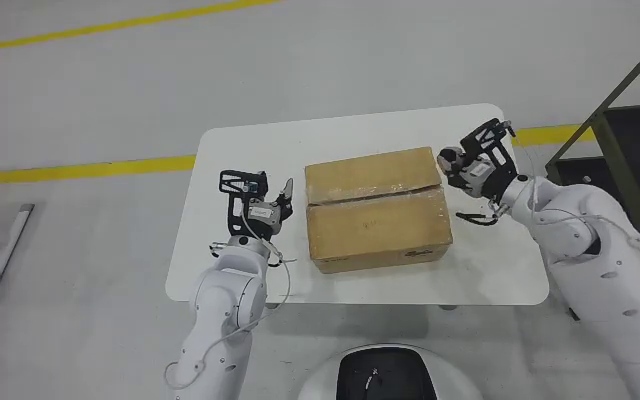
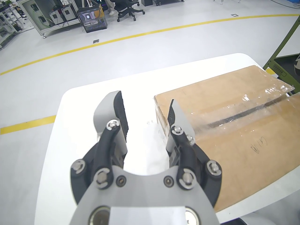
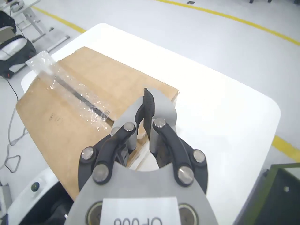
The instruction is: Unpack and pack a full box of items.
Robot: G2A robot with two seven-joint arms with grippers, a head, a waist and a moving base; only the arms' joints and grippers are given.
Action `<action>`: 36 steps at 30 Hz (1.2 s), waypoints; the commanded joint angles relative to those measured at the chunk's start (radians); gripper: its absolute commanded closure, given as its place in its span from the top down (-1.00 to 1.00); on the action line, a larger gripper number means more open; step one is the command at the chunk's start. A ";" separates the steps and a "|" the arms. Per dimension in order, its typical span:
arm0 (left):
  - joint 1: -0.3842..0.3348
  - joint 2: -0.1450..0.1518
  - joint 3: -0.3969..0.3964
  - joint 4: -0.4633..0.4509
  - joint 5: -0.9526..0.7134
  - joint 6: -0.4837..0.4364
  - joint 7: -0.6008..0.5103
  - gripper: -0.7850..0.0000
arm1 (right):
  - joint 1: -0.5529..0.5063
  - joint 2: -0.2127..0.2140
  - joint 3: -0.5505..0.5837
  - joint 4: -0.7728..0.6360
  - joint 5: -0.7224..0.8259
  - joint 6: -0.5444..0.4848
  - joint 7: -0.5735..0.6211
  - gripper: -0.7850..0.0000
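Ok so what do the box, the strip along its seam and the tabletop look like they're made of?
Cardboard box: brown cardboard, matte, judging by its plain fibrous faces and folded flaps.
Tape strip: clear plastic packing tape, glossy, wrinkled and glinting over the seam.
Tabletop: smooth white, perhaps laminate or painted board; the look leaves it open.

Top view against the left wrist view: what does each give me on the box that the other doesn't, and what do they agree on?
Top view adds: the whole outline of the box, with the right gripper at its far right corner. Left wrist view adds: clear tape along the seam, its far end lifted off the cardboard, and a handwritten mark on one flap. Both agree: the flaps are closed, the box sits on the white table, and the left gripper is open just off the box's left end.
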 commanded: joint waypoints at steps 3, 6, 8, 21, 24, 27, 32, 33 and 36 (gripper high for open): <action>0.000 0.000 -0.003 0.003 0.000 0.005 -0.003 1.00 | 0.051 0.004 0.035 0.075 0.368 -0.008 0.161 -0.21; 0.002 0.000 -0.005 0.003 -0.001 0.005 -0.004 1.00 | 0.084 0.006 0.037 0.112 0.502 -0.027 0.263 -0.14; 0.002 0.000 -0.008 0.005 -0.002 0.005 -0.005 1.00 | 0.106 0.008 0.029 0.137 0.561 -0.018 0.343 -0.02; -0.003 0.001 -0.023 0.016 -0.008 0.007 -0.001 1.00 | 0.186 0.015 -0.024 0.205 0.610 0.008 0.530 1.00; -0.003 0.001 -0.023 0.016 -0.005 0.006 -0.004 1.00 | 0.186 0.015 -0.024 0.205 0.610 0.008 0.530 1.00; -0.003 0.001 -0.023 0.016 -0.005 0.006 -0.004 1.00 | 0.078 0.035 0.090 0.207 0.641 -0.022 0.471 1.00; -0.003 0.001 -0.023 0.016 -0.005 0.006 -0.004 1.00 | 0.006 0.050 0.153 0.091 0.678 0.005 0.457 1.00; -0.003 0.001 -0.023 0.016 -0.005 0.006 -0.004 1.00 | 0.002 0.052 0.162 0.075 0.684 0.005 0.458 1.00; -0.003 0.001 -0.023 0.016 -0.005 0.006 -0.004 1.00 | -0.010 0.057 0.174 0.057 0.715 0.020 0.467 1.00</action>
